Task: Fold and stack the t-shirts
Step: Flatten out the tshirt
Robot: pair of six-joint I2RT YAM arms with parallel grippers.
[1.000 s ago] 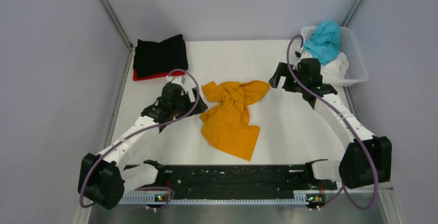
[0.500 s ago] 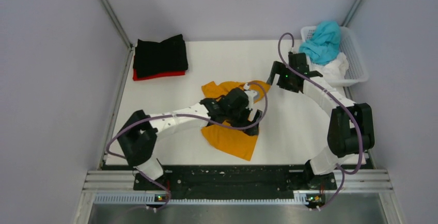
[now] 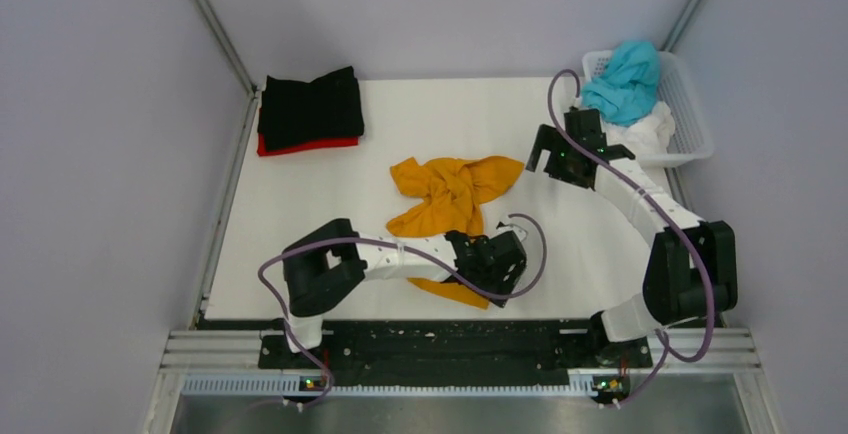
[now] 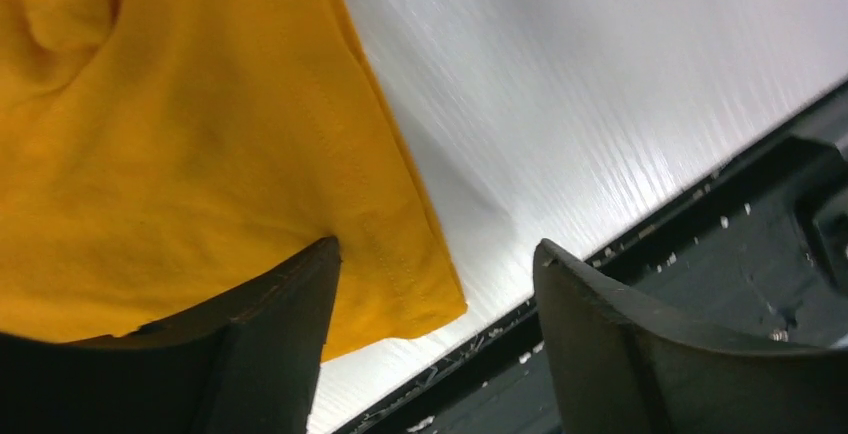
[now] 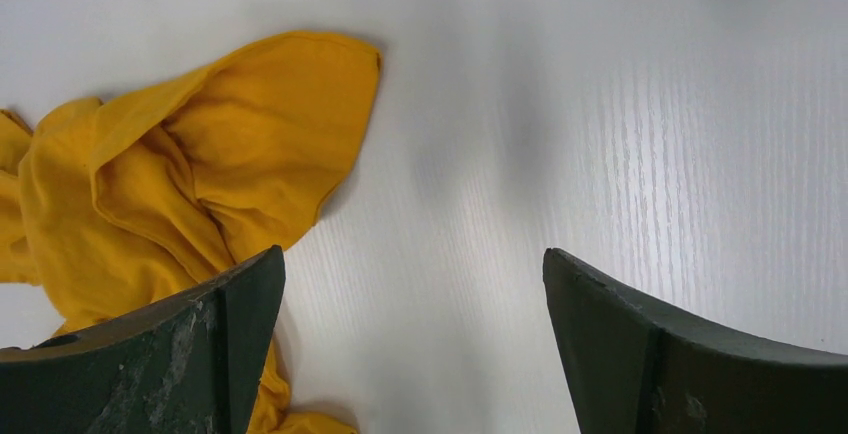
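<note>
The orange t-shirt [image 3: 448,192] sits mid-surface [image 3: 330,219], twisted and bunched at its far end and nowhere near flat. I'd call this the spreading-out step, with no fold begun on this one. The left tool [image 4: 432,272] is down low at the shirt's near corner. Its jaws are spread and the hemmed corner lies between them, not pinched, so it is grasping nothing. The right tool [image 5: 412,266] hangs over bare surface just beside the shirt's far right flap, jaws wide and released too. In the far left corner a folded black t-shirt [image 3: 310,104] rests on a red t-shirt [image 3: 300,145], which makes two stacked. The teal t-shirt [image 3: 625,76] and white t-shirt [image 3: 648,132] wait heaped in the basket [image 3: 697,104] at the far right. Next, I reckon the left tool must close cleanly on that corner, which is thin cloth lying flat and easy to miss. The right tool needs to shift across to the flap and take hold, so the pair can draw the shirt out flat.
</note>
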